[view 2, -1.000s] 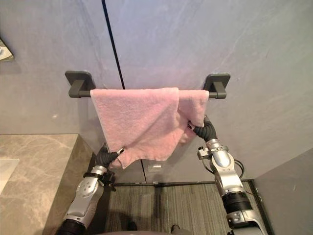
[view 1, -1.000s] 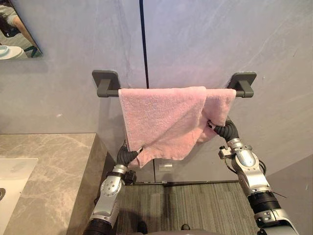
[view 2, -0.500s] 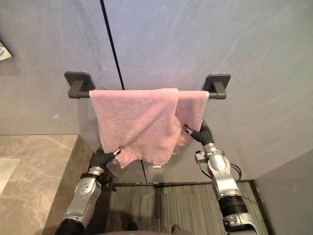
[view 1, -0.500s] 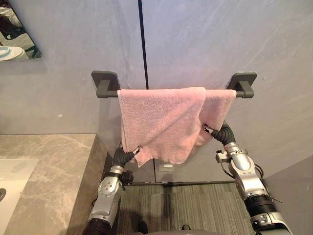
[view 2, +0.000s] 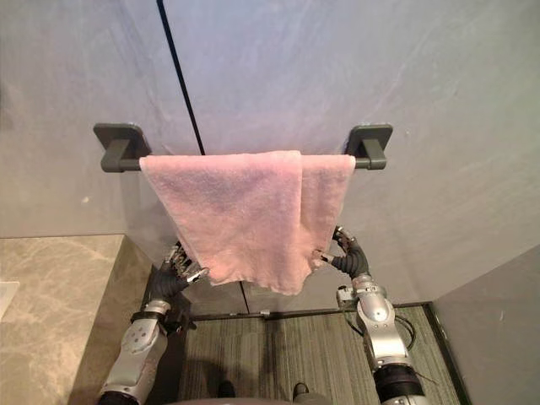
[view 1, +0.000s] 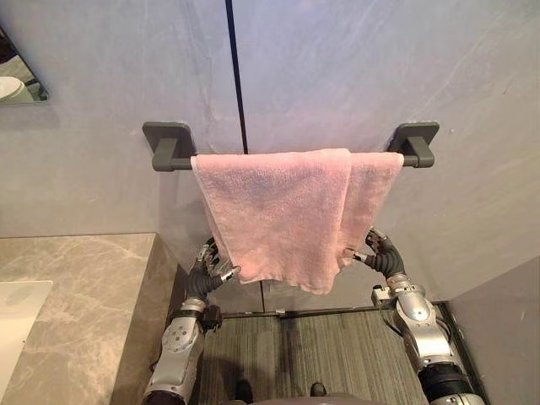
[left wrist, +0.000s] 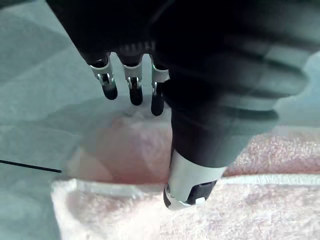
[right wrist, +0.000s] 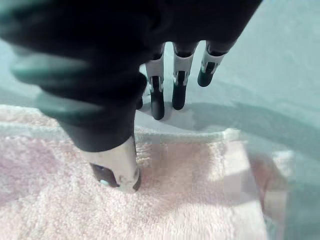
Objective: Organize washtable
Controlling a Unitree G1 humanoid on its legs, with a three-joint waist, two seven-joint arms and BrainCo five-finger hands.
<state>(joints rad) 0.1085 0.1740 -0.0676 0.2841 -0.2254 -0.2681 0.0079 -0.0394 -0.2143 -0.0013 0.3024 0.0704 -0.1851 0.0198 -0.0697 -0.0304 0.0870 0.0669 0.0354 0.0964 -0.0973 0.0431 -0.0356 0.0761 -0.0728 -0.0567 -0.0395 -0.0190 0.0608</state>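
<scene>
A pink towel (view 1: 287,211) hangs folded over a dark grey towel bar (view 1: 169,156) on the grey wall. Its right part lies double, and its lower edge slopes down towards the right. My left hand (view 1: 209,268) is just left of the towel's lower left corner, fingers straight and spread, holding nothing. My right hand (view 1: 380,253) is beside the lower right edge, also open and off the cloth. In the left wrist view straight fingers (left wrist: 132,85) point past the towel (left wrist: 250,210). The right wrist view likewise has straight fingers (right wrist: 177,85) above the towel (right wrist: 175,200).
A marble washtable (view 1: 84,304) with a white basin (view 1: 17,312) stands at the lower left, close to my left arm. A mirror's corner (view 1: 17,80) is at the upper left. Striped floor (view 1: 337,354) lies below, and a grey block (view 1: 506,329) rises at the lower right.
Both hands have let go of the towel's lower corners, opened and dropped a little. The towel has swung back to hang flatter on the bar.
</scene>
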